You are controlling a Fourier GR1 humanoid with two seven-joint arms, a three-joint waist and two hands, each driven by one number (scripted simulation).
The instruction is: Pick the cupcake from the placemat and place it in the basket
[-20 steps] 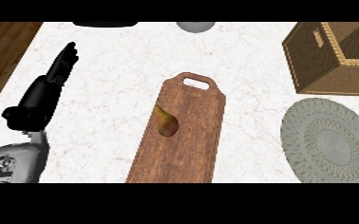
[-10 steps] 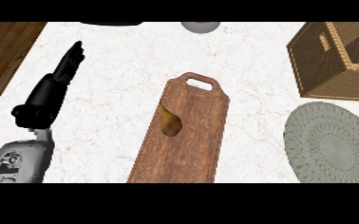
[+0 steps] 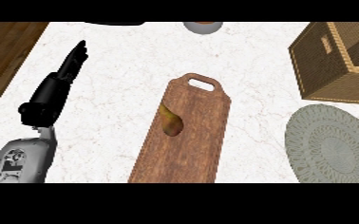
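The worktop (image 3: 133, 66) looks like smooth white marble, the cutting board (image 3: 193, 137) matt brown wood, the basket (image 3: 329, 61) woven wicker, the placemat (image 3: 326, 142) coarse grey weave.

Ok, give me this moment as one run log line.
left hand: open, resting at left | right hand: out of view | round grey woven placemat: no cupcake visible | square wicker basket: far right | long wooden cutting board: centre

The scene is seen through one head view only, aimed steeply down at the desk (image 3: 133, 57) from close above. The basket (image 3: 329, 61) and the placemat (image 3: 326, 142) are cut by the right edge, and the cutting board (image 3: 186, 137) by the lower one.
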